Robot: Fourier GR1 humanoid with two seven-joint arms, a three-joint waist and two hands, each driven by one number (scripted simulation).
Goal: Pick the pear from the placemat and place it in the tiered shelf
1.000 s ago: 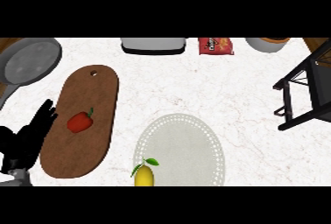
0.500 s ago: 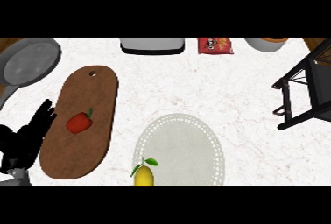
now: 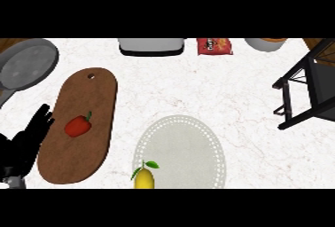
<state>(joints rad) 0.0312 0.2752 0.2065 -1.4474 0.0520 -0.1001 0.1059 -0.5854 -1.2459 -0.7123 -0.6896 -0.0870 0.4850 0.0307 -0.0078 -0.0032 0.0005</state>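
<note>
A yellow pear (image 3: 145, 178) with a green leaf lies at the near edge of the round pale placemat (image 3: 186, 148), partly cut off by the view's lower edge. The black tiered shelf (image 3: 306, 88) stands at the right edge of the counter. My left hand (image 3: 26, 144) rests open at the lower left, fingers straight and pointing up, beside the wooden board and well left of the pear. My right hand does not show.
A brown wooden cutting board (image 3: 78, 124) carries a red bell pepper (image 3: 78, 126). A grey pan (image 3: 26, 64) sits at the upper left. Along the far edge are a grey toaster-like appliance (image 3: 150, 45), a red snack bag (image 3: 215, 46) and a bowl (image 3: 266, 43).
</note>
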